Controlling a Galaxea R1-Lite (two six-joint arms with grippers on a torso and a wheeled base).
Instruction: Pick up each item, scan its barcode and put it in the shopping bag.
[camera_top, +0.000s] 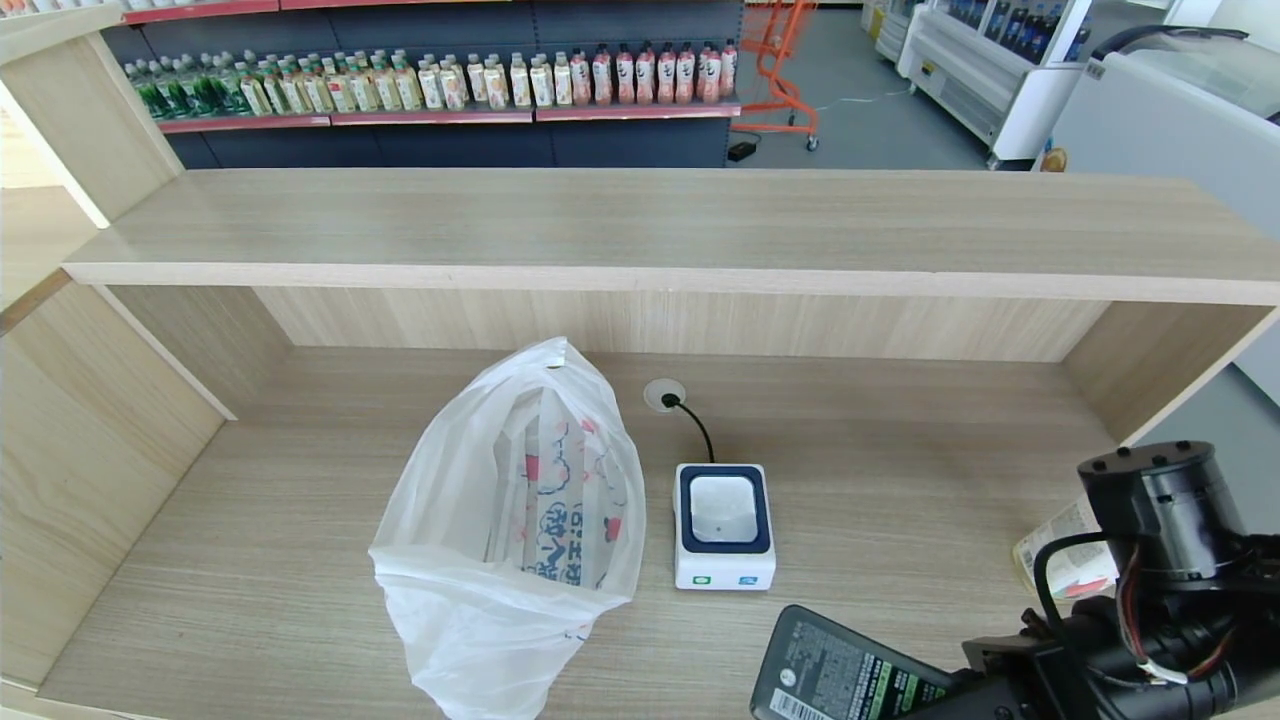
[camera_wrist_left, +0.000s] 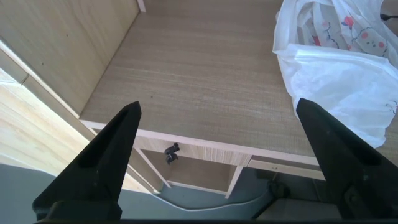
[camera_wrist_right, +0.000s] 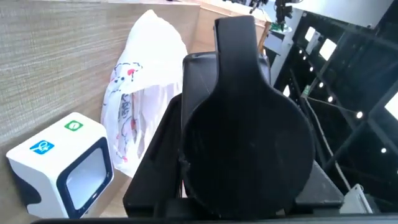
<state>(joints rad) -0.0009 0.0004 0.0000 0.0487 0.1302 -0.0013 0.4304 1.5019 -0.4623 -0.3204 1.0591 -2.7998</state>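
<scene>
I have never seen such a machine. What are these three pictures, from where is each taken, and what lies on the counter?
It is a robot with two arms, each ending in a gripper. The large picture comes from a camera on its head, looking down at a counter. On it stand a white shopping bag, with a pattern printed on it, and a barcode scanner beside it. The small pictures come from cameras on the wrists. The left gripper is open. The right gripper holds a black packet near the scanner.

Beyond my desk (camera_top: 900, 480), bottles (camera_top: 540, 80) line a store shelf (camera_top: 430, 117) at eleven o'clock; an orange trolley (camera_top: 790, 95) stands at one o'clock, white chest freezers (camera_top: 1000, 90) at two o'clock.
</scene>
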